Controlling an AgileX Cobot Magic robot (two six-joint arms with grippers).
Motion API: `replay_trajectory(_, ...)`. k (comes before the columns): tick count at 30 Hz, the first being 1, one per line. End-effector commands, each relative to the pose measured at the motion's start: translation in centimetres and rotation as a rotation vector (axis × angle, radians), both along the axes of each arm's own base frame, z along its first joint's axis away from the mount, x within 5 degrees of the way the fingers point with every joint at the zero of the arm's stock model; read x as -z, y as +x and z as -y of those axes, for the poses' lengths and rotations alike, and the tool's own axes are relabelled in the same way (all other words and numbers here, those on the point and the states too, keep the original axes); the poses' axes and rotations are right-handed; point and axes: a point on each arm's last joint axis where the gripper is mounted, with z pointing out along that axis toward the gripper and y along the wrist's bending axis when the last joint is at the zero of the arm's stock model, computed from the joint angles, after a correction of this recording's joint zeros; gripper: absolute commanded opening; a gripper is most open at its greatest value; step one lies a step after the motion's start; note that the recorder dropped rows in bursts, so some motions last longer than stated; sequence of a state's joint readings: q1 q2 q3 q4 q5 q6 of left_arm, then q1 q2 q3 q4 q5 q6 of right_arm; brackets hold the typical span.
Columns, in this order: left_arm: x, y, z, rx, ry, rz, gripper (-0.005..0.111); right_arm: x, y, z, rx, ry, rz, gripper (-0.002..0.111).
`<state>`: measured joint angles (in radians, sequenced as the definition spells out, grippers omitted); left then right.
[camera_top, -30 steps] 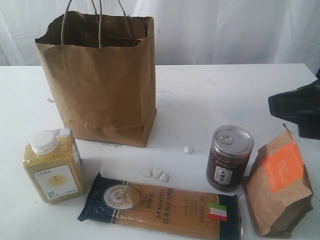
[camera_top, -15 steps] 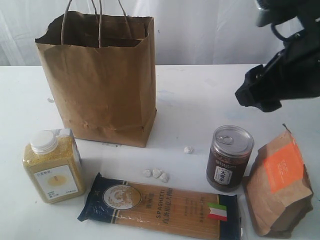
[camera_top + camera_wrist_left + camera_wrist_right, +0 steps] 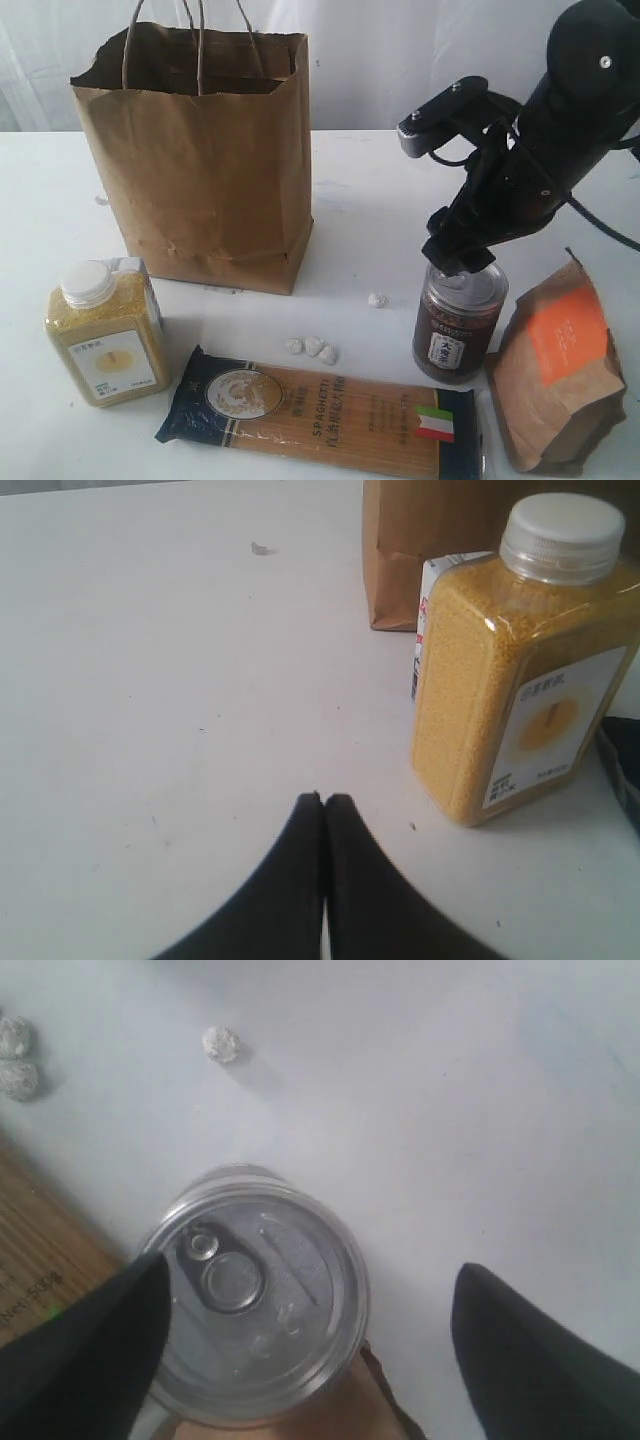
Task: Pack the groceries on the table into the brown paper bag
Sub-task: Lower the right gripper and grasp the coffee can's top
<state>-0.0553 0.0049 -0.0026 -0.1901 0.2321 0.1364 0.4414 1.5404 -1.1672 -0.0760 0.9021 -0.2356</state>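
Note:
The brown paper bag (image 3: 200, 160) stands open at the back left of the table (image 3: 380, 190). In front lie the yellow-grain bottle (image 3: 105, 335), the spaghetti packet (image 3: 320, 410), the dark silver-topped can (image 3: 458, 320) and the orange-labelled pouch (image 3: 560, 370). My right gripper (image 3: 460, 262) hangs open just above the can. In the right wrist view the can's lid (image 3: 255, 1295) sits off-centre by one finger of the right gripper (image 3: 310, 1268). My left gripper (image 3: 324, 800) is shut and empty, held well above the table near the bottle's side. A small carton (image 3: 432, 610) stands behind the bottle.
Small white pebbles (image 3: 312, 346) lie between the bag and the spaghetti, with one more (image 3: 376, 298) left of the can. The pouch (image 3: 340, 1410) sits close against the can. The bag's cord handles (image 3: 195, 40) rise above its rim.
My right arm has swung in from the right edge and come down over the can, its jaws spreading wider. The groceries and the bag have not moved.

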Motion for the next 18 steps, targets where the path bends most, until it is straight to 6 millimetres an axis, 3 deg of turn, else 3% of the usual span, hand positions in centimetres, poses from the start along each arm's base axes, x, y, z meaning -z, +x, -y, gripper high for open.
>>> replay_trajectory(1, 0.0, 0.0, 0.0, -0.006, -0.008, 0.009, 0.0, 0.1, 0.5, -0.2, -0.026, 0.002, 0.014, 0.088)
replay_trajectory(4, 0.0, 0.0, 0.0, -0.006, -0.008, 0.009, 0.0, 0.2, 0.4, -0.3, -0.02, 0.013, -0.005, 0.096)
replay_trajectory(11, 0.0, 0.0, 0.0, -0.006, -0.008, 0.009, 0.0, 0.5, -0.4, -1.5, -0.073, 0.036, -0.056, 0.096)
replay_trajectory(18, 0.0, 0.0, 0.0, -0.006, -0.008, 0.009, 0.0, 2.7, 0.3, -1.8, -0.074, -0.011, -0.13, 0.096)
